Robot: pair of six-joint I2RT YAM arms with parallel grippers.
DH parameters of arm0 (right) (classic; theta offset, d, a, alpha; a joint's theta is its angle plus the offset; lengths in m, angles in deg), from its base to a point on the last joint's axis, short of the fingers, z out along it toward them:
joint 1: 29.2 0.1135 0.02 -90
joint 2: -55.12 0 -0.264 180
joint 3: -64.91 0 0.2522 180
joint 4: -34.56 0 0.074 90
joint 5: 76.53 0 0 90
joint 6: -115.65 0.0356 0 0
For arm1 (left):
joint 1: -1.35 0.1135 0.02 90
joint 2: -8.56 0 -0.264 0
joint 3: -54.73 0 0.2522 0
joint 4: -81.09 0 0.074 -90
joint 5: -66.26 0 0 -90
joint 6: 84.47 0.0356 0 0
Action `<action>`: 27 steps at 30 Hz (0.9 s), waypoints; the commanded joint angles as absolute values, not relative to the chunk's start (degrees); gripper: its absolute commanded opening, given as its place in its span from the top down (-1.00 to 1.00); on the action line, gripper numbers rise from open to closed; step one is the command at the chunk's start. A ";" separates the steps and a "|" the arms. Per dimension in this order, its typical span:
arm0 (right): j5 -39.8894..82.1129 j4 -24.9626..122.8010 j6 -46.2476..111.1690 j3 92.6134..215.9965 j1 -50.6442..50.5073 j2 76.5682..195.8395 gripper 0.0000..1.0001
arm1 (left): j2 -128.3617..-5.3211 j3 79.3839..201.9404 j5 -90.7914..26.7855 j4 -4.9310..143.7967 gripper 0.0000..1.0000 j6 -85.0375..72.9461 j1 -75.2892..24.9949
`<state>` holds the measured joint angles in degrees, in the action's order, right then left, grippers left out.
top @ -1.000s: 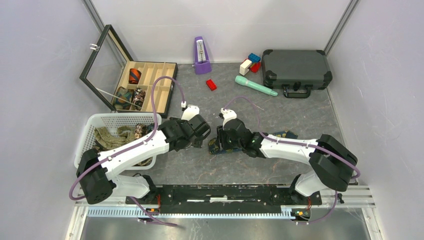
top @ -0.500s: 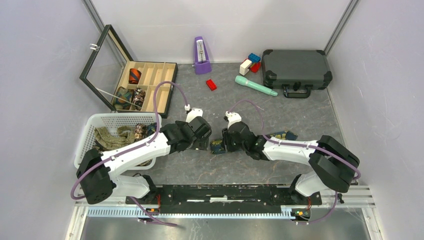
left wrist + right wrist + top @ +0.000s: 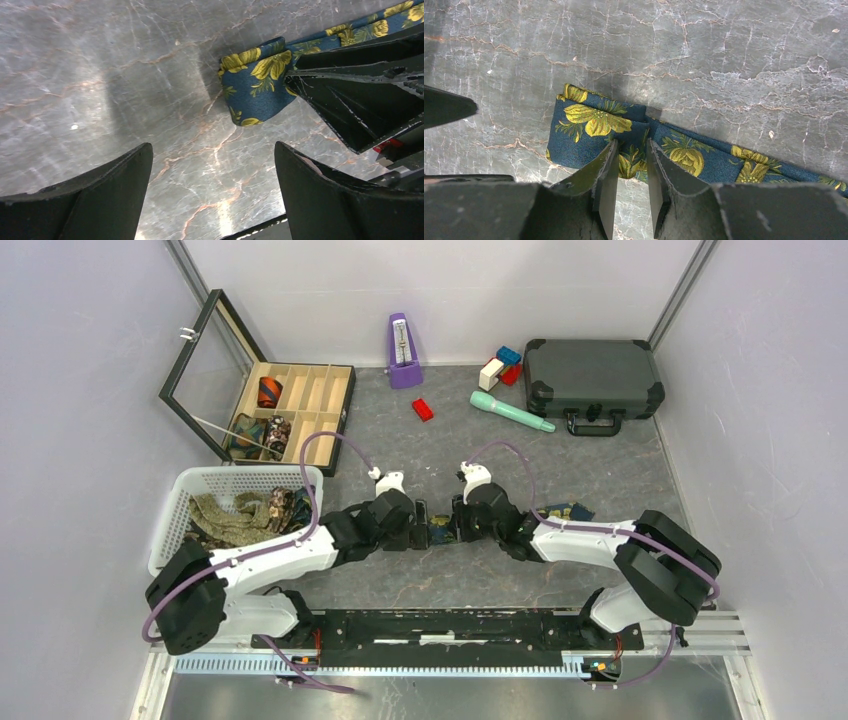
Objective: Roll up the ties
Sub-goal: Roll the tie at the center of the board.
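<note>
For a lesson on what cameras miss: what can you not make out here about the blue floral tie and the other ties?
- Right wrist view: the blue floral tie runs off the right edge. The right gripper covers the pinched fold, so its layers cannot be counted.
- Top external view: the left gripper and right gripper partly hide the folded end.
- Top external view: the ties in the basket are too small and tangled to count.

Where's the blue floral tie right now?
Top view: the blue floral tie lies mid-table, its folded end pinched in the fingers of the right gripper, with the open left gripper just to its left.
</note>
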<state>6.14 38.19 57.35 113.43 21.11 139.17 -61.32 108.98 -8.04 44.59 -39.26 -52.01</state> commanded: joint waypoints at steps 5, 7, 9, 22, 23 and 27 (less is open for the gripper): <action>7.72 36.55 55.68 111.03 20.24 139.42 0.37 | -60.98 101.34 -13.93 67.01 -0.92 -48.72 -51.90; 7.92 36.37 55.54 110.93 20.15 139.71 0.37 | -61.84 101.16 -13.84 69.17 -0.90 -49.47 -51.90; 7.93 36.12 55.51 110.69 19.89 139.91 0.39 | -62.48 100.43 -13.43 70.93 -0.88 -50.80 -51.84; 8.95 34.55 54.98 109.63 18.44 141.66 0.42 | -65.78 94.05 -11.69 84.04 -0.70 -60.79 -51.06; 9.05 34.45 54.98 109.48 18.28 141.68 0.42 | -66.16 93.38 -11.80 85.32 -0.68 -61.19 -50.80; 9.46 33.90 54.99 109.25 18.01 142.29 0.43 | -67.69 92.03 -12.76 88.59 -0.59 -62.14 -49.44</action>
